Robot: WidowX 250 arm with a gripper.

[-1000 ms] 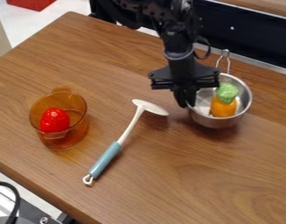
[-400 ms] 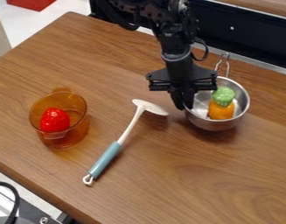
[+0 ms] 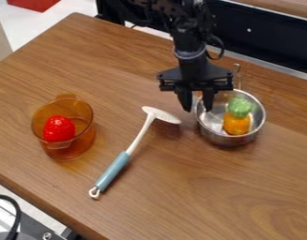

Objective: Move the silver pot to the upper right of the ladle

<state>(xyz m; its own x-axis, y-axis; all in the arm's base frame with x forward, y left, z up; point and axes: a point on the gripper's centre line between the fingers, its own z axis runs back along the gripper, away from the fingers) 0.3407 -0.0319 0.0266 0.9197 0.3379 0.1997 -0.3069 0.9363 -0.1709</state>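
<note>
1. Changed: the gripper's [image 3: 197, 108] fingers, together at the pot's rim a moment ago, are now spread, one on each side of that rim at about its 10 o'clock.
2. Changed: the silver pot [image 3: 226, 137] sits slightly lower in the view, shifted a little toward 7 o'clock; its wire handle points toward 12.
3. Placement: the pot rests on the table [image 3: 180, 192], toward 2 o'clock from the middle of the ladle [image 3: 135, 143]; the two are apart.
4. In the pot, two pieces: one green [image 3: 240, 107], one orange [image 3: 236, 124], the green toward the orange one's 12 o'clock.
5. Toward 10 o'clock from the ladle's middle: one amber bowl [image 3: 85, 117], holding one red piece [image 3: 59, 128].
6. Pots, one; ladles, one.
</note>
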